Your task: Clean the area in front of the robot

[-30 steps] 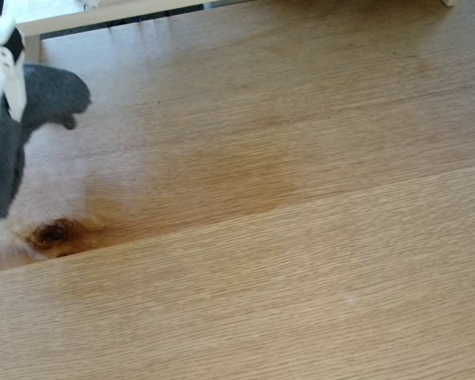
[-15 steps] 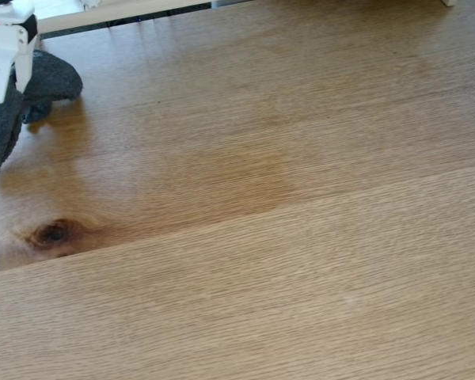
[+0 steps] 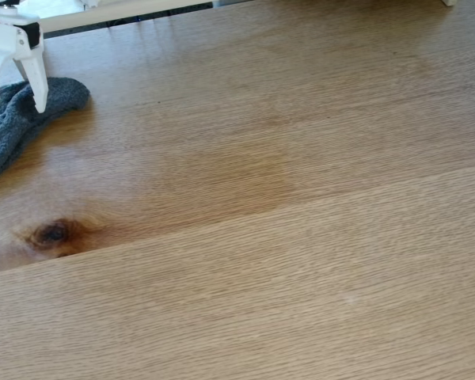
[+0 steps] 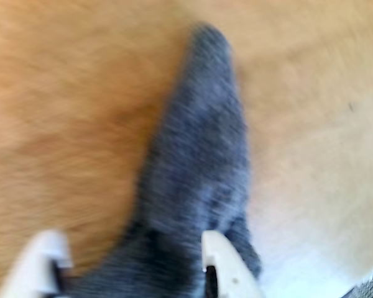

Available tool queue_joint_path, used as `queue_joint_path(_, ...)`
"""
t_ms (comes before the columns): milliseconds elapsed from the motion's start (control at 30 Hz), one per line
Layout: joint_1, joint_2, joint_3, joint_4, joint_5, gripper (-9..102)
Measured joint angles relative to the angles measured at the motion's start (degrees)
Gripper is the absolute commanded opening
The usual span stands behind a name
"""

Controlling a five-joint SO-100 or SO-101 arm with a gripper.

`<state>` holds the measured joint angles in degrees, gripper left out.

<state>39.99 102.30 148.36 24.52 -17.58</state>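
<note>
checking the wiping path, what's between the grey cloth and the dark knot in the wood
Nothing: in the fixed view, bare wooden surface runs from the grey cloth down to the dark knot.

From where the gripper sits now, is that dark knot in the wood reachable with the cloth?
Probably yes: bare wooden surface lies between the gripper, over the grey cloth, and the dark knot. Actual arm reach is unclear.

No readable text, labels or numbers anywhere.
</note>
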Motion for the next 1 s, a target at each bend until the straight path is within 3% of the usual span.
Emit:
queue_joint_path(133, -10.02, 2.20, -4.22, 8.61, 6.59, 0)
queue_joint_path(400, -32.96, 7.91, -9.93, 17.84, 27.25, 0)
queue_joint_path(567, -37.00, 11.60, -10.11, 19.34, 37.35, 0)
queue_joint_path(833, -38.41, 23.47, -8.35, 28.65, 36.47, 0)
queue_joint_path(1000, -38.23, 41.84, 6.33, 30.85, 30.67, 0)
